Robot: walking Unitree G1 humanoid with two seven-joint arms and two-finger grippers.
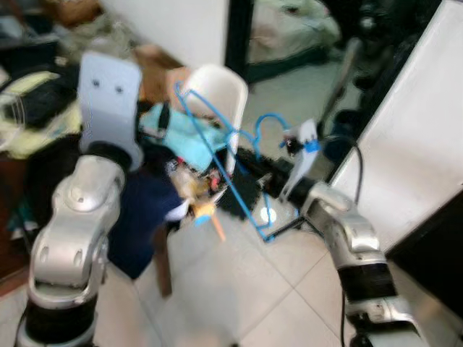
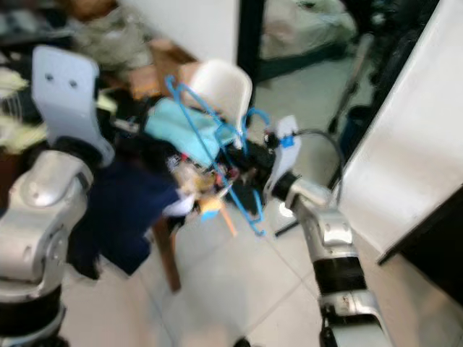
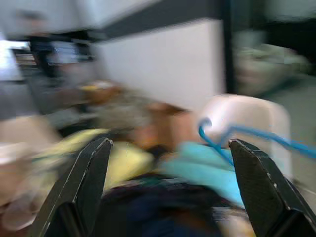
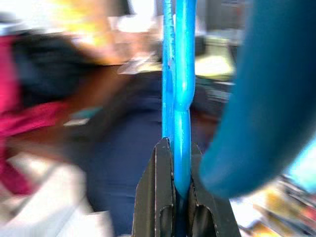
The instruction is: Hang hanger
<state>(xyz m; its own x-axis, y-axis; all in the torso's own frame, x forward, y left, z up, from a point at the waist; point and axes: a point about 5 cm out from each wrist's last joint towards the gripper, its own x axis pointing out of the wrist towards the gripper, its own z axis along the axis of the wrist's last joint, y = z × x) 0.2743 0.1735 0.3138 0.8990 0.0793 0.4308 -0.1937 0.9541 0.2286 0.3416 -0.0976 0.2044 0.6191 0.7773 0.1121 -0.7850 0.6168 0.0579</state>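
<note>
Lived-in home: tiled floor (image 1: 239, 289), clothes heaped beside a white plastic chair (image 1: 217, 90), bed (image 1: 289, 32) through doorway behind it.

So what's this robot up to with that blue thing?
The robot's right gripper is shut on a blue hanger, holding it out over a white chair piled with clothes. Its left gripper is raised beside it with its fingers open and nothing between them. The hanger is not hung on anything yet; the pictures are blurred.
</note>
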